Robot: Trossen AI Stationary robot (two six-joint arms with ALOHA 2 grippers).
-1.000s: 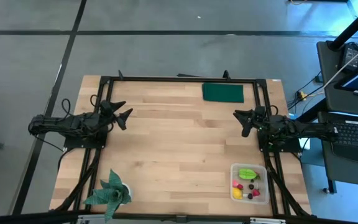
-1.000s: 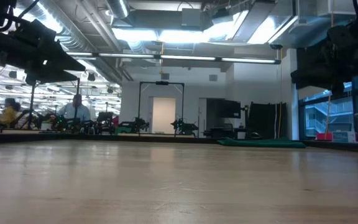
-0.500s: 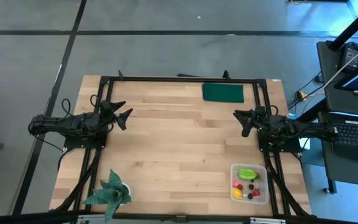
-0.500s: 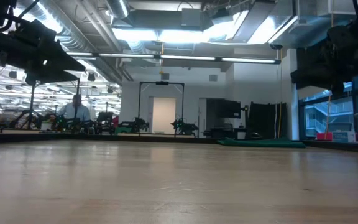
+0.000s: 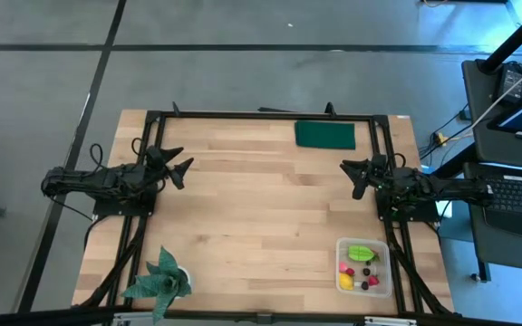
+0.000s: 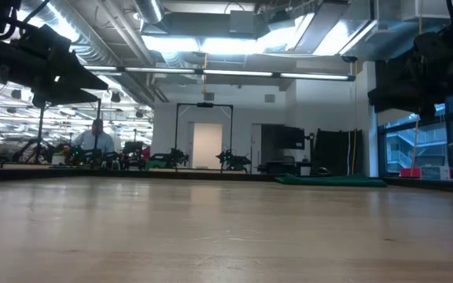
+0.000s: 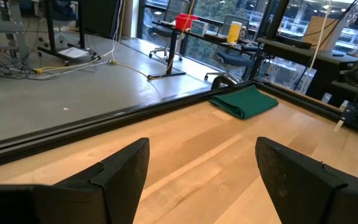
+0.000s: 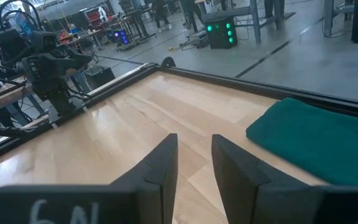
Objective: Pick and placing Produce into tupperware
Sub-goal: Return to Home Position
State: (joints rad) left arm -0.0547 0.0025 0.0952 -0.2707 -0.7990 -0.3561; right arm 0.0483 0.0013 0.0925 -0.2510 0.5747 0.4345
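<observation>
Your left gripper (image 5: 181, 167) is hovering near the left edge of the counter (image 5: 261, 217), fingers spreading wide and gripping nothing. Your right gripper (image 5: 352, 174) is hanging near the right edge, its fingers standing only narrowly apart, also empty. The tupperware (image 5: 386, 244) is sitting by the right-hand corner, on the edge opposite the green cloth (image 5: 325, 134), with the produce (image 5: 361, 252) lying inside. Its dark berries (image 5: 367, 270) are showing too small to count. The potted plant (image 5: 159, 279) is showing whole just above the high view's lower border.
</observation>
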